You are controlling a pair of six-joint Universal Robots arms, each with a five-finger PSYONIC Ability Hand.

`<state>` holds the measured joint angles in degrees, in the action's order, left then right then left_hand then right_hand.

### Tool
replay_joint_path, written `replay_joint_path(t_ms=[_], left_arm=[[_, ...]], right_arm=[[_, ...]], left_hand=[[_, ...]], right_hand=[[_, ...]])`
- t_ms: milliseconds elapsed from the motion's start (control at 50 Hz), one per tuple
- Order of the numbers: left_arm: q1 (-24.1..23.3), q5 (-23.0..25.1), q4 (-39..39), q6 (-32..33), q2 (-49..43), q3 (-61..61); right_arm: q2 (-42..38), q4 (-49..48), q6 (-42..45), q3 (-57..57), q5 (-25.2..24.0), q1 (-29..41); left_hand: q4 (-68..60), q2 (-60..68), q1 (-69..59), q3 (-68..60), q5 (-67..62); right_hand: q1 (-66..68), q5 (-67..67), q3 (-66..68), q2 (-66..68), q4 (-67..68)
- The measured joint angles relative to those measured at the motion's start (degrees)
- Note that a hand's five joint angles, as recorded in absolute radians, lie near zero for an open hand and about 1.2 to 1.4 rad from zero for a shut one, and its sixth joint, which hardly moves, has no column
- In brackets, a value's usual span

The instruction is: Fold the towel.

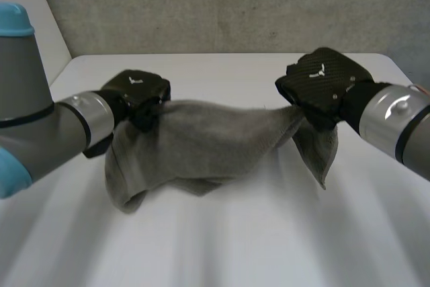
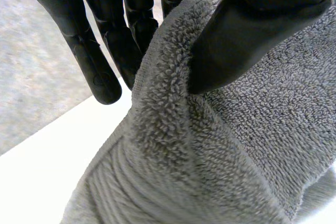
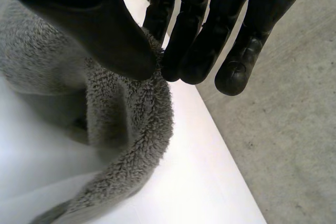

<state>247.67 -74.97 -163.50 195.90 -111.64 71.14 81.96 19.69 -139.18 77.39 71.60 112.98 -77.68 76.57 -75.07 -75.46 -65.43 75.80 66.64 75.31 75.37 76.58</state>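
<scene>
Towel, where is it hanging right now?
You are looking at it sagging between both hands over the white table, drooping lowest toward 7 o'clock.
And what are the hands doing?
Your left hand is pinching its 9 o'clock end between thumb and fingers; your right hand is pinching the 3 o'clock end likewise, a corner dangling beneath it.

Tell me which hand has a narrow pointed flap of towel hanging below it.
The right hand: below its pinch a narrow flap of the towel hangs to a point. Below the left hand it drops in a wider, bunched mass.
</scene>
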Motion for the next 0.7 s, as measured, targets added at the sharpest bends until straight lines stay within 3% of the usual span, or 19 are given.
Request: replay_joint_path(t_ms=[140,300,400,520,700], left_arm=[[2.58,-0.22,-4.25,-0.32,-8.49,-12.70],[3.24,-0.77,-12.46,-1.82,-20.83,-39.96],[3.03,-1.13,-18.56,-3.95,-22.87,-50.50],[2.54,-1.22,-23.72,-7.34,-18.23,-47.34],[4.94,1.08,-25.38,-7.85,-8.36,-17.35]], right_arm=[[-11.71,-3.71,0.23,-13.96,0.65,1.38],[-28.66,-19.56,-0.07,-41.25,5.46,4.39],[-31.32,-30.37,-1.94,-50.40,9.35,5.13],[-26.75,-37.19,-7.38,-45.60,9.98,5.09],[-19.42,-28.73,-8.41,-20.51,1.11,4.41]], left_hand=[[-0.23,0.08,-0.02,-0.19,0.00],[-0.26,0.32,-0.34,-0.29,0.00],[-0.27,0.33,-0.34,-0.29,0.00],[-0.27,0.33,-0.34,-0.29,0.00],[-0.27,0.35,-0.35,-0.41,0.00]], right_hand=[[0.00,0.00,0.00,0.00,0.00],[0.02,0.00,0.07,0.56,0.00],[0.04,0.00,0.28,0.56,0.00],[0.05,0.00,0.51,0.56,0.00],[0.11,0.00,0.52,0.56,0.00]])
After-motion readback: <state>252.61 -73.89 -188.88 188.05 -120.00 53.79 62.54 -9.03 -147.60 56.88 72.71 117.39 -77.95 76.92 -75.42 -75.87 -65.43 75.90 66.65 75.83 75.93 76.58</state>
